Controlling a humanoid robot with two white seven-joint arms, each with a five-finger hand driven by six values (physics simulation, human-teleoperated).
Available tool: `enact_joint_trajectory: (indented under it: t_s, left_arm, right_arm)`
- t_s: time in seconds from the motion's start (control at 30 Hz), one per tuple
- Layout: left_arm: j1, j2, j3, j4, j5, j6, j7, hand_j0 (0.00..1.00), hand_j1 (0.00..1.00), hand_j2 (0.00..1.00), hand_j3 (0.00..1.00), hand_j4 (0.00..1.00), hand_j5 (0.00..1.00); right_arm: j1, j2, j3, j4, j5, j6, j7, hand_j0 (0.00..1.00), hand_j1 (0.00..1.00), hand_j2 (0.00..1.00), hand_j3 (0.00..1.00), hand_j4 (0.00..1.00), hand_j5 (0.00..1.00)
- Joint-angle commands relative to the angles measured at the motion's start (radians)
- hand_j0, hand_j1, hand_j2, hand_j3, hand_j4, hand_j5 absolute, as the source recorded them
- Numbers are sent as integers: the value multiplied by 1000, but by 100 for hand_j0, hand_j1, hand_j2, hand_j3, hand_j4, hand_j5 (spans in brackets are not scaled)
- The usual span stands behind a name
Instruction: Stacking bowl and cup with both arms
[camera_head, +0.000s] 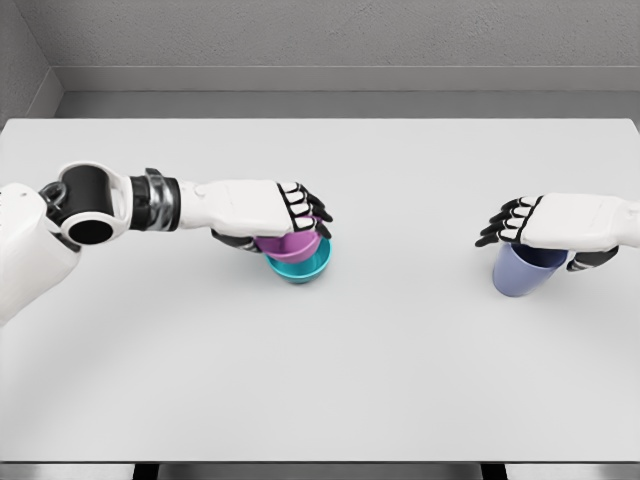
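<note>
The purple bowl (290, 243) is held just above the teal bowl (301, 266), not yet nested in it, and the teal bowl serves as the landmark: it stands on the white surface (330, 380) a little left of the middle. The left hand (262, 208) lies directly over the bowls, its fingers (305, 205) curled down over the purple bowl's rim and gripping it; the thumb shows at the purple bowl's left side. Only the teal bowl's near wall and part of its rim show below the purple one.

Well apart to the right of the bowls stands the lavender cup (527, 270), upright on the surface near the right edge. The right hand (560, 222) covers its mouth from above, fingers pointing toward the bowls and bent over the cup's rim; it appears to be grasping the cup, though the hand hides the contact.

Between bowls and cup the surface is bare. A broad open strip runs in front of the bowls to the near edge, and another behind them to the far edge, where the grey wall (340, 40) rises.
</note>
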Motion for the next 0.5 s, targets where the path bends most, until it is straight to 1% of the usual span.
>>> enact_joint_trajectory:
  t_s: [0.0,0.13,0.2,0.27,0.37,0.47]
  left_arm:
    - [0,0,-5,11,4,3,1,68,68,68,68,68,68]
    - [0,0,-5,13,6,3,1,72,72,72,72,72,72]
    - [0,0,-5,14,6,3,1,77,77,77,77,77,77]
    - [0,-4,-5,14,9,3,1,90,90,90,90,90,90]
    - [-2,-22,-5,30,8,3,1,96,96,96,96,96,96]
    - [-2,-22,-5,31,9,3,1,100,100,100,100,100,100]
  right_arm:
    - [0,-1,0,0,-4,2,0,100,100,100,100,100,100]
    - [2,-1,0,1,-4,2,0,100,100,100,100,100,100]
    - [2,-1,0,1,-4,2,0,100,100,100,100,100,100]
    - [2,-1,0,3,-4,2,0,100,100,100,100,100,100]
    - [2,-1,6,5,-2,2,0,100,100,100,100,100,100]
    - [2,-1,9,11,-2,2,0,100,100,100,100,100,100]
